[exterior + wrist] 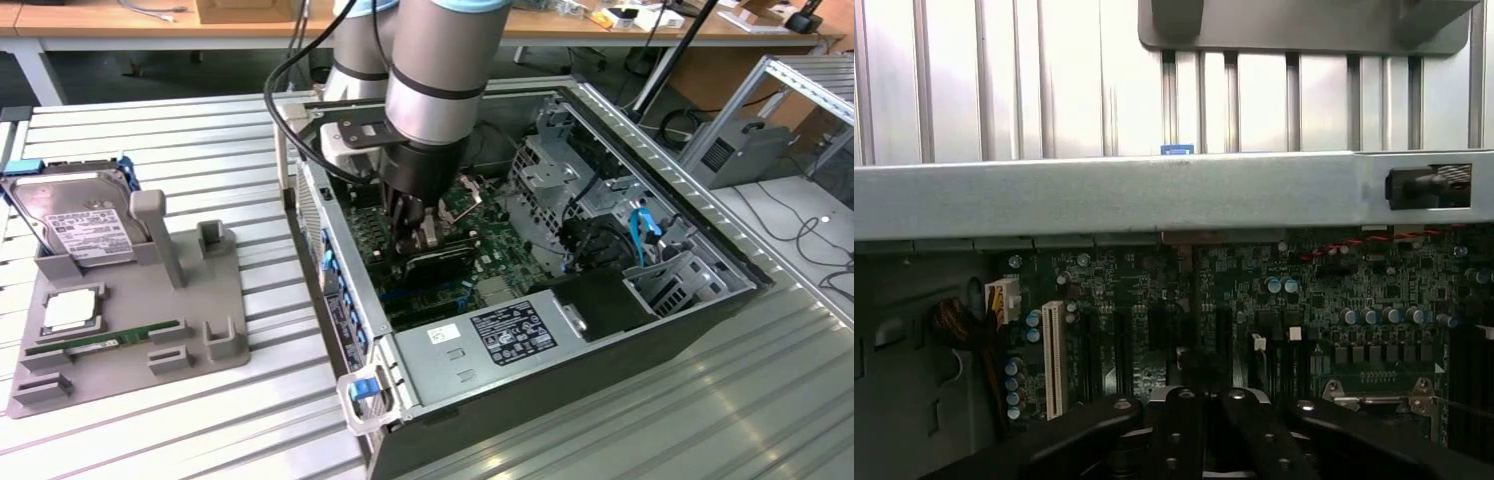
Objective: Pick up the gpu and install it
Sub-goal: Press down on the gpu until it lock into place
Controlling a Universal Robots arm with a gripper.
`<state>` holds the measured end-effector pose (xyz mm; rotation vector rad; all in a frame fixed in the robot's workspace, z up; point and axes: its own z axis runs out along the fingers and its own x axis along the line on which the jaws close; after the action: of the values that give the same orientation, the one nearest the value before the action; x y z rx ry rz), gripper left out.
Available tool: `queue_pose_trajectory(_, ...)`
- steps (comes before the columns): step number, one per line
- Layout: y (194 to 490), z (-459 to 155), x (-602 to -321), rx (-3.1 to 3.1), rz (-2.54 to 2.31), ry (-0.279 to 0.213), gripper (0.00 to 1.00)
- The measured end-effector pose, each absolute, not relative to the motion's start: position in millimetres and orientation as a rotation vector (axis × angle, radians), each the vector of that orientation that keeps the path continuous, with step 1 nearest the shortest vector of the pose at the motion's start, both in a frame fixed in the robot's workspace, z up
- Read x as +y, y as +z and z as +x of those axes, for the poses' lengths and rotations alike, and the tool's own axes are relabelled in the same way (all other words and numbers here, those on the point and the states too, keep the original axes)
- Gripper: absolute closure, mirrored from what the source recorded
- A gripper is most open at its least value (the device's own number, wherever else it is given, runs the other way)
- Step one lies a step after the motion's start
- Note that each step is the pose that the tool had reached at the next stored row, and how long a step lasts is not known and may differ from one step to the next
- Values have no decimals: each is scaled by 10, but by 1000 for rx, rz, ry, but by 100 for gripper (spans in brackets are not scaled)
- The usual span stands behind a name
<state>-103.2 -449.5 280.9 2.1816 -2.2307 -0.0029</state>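
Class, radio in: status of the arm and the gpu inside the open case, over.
Gripper shut, down inside computer case. Gpu under fingertips, over motherboard. Nothing blocking seen.

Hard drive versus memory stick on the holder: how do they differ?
The hard drive is boxy, grey and white-labelled; the memory stick is slim and green. The hard drive stands propped up; the memory stick lies low. Both sit in the grey holder.

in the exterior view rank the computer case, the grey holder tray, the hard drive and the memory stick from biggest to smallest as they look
1. computer case
2. grey holder tray
3. hard drive
4. memory stick

No close calls; each looks clearly smaller than the one before.
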Motion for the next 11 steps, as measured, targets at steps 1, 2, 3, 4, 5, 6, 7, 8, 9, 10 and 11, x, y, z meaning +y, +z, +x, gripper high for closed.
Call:
queue_pose_trajectory(1, 2803, -1032, -4495, -2231, 2182, -3, 87)
queue_pose_trajectory(2, 2792, -1032, -4495, -2231, 2182, -3, 87)
queue_pose_trajectory(3, 2786, -1032, -4495, -2230, 2182, -3, 87)
queue_pose_trajectory(4, 2780, -1032, -4495, -2231, 2182, -3, 87)
queue_pose_trajectory(5, 2775, -1032, -4496, -2230, 2182, -3, 87)
queue_pose_trajectory(6, 2772, -1032, -4496, -2230, 2181, -3, 87)
queue_pose_trajectory(7, 2765, -1032, -4502, -2230, 2182, -3, 87)
queue_pose_trajectory(8, 2761, -1033, -4513, -2230, 2182, -3, 87)
queue_pose_trajectory(9, 2760, -1035, -4521, -2230, 2182, -3, 87)
queue_pose_trajectory(10, 2759, -1036, -4532, -2230, 2182, -3, 87)
queue_pose_trajectory(11, 2757, -1037, -4559, -2231, 2182, -3, 87)
